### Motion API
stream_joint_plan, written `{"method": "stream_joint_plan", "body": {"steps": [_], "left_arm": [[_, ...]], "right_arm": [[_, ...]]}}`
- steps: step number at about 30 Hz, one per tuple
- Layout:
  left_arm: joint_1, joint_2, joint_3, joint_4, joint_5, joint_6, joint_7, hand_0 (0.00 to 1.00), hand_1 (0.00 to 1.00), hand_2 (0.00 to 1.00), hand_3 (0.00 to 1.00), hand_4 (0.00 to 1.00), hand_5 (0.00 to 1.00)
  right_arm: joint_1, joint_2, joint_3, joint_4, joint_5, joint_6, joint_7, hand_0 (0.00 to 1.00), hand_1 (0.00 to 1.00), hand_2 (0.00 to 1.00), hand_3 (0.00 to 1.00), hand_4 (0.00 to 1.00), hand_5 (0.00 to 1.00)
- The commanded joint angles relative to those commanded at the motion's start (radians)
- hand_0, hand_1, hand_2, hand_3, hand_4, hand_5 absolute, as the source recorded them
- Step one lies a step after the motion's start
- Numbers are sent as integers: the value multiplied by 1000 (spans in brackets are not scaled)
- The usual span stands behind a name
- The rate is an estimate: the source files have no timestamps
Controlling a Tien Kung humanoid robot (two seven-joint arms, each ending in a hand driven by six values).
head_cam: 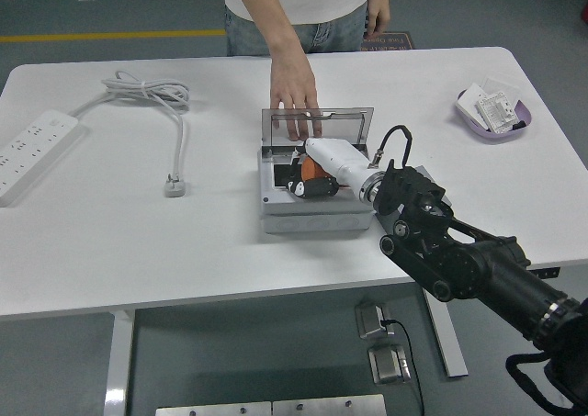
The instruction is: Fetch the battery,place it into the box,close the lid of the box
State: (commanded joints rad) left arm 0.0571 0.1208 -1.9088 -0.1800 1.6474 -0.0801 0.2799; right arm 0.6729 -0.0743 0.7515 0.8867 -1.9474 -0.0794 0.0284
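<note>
A grey box [317, 218] sits mid-table with its clear lid [354, 128] standing upright at the back. A person's hand [294, 95] reaches from the far side and rests its fingers against the back of the lid, holding it up. My right hand [308, 183], white with dark fingers, comes in from the lower right and is down inside the box. It is curled around a small orange and black battery [315, 171], which the hand partly hides. The left arm does not show.
A white power strip [32, 150] lies at the far left, its cable [179, 140] looping toward the middle. A purple dish [496, 115] with small white parts stands at the back right. The person stands close behind the box.
</note>
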Motion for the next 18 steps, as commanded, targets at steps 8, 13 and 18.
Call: {"method": "stream_joint_plan", "body": {"steps": [8,13,18], "left_arm": [[0,1,0,0,1,0,1,655,717,672,664,741,249],[0,0,0,0,1,-1,1,655,717,672,663,739,245],[2,-1,0,0,0,-1,0,655,717,670,663,738,244]], "right_arm": [[3,-1,11,13,13,-4,13,640,416,404,526,998,643],[2,-1,17,21,17,-1,8,699,507,492,556,998,648],[-3,-5,33,52,40,18,-9,765,623,606,675,998,663]]}}
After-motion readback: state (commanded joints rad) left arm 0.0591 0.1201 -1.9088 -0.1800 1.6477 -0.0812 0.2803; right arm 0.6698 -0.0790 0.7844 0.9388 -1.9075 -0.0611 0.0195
